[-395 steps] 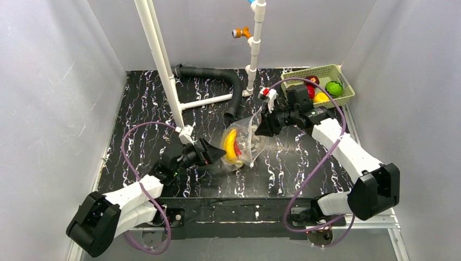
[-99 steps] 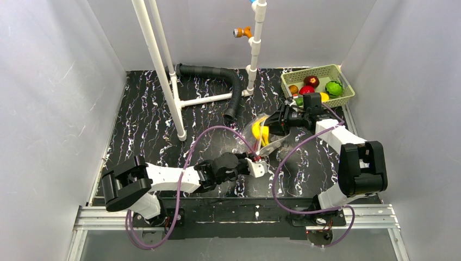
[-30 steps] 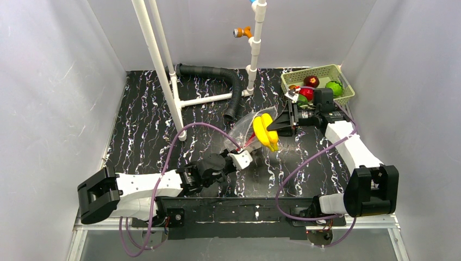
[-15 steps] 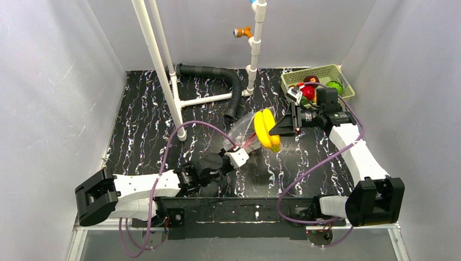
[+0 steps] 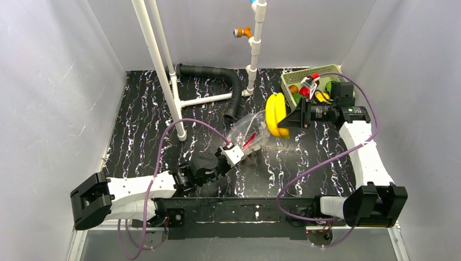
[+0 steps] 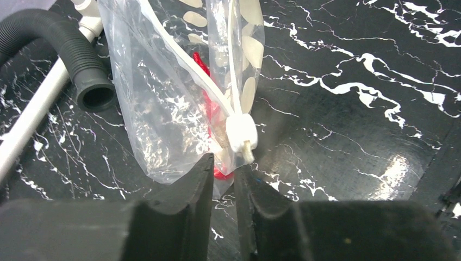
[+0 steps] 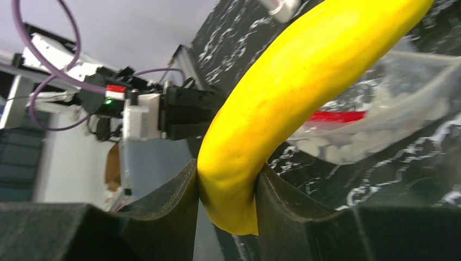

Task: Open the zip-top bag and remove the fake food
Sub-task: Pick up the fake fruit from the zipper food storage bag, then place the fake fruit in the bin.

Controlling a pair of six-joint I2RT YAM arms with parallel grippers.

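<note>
Banana is pinched by right claw (held aloft); left claw is seen barely parted at zip-top bag, grip unclear.

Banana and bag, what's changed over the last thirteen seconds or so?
The right fingers pulled the banana out of the zip-top bag and carried it toward the green basket. The red chili stayed inside, and the left fingers remain at the bag's near corner.
</note>
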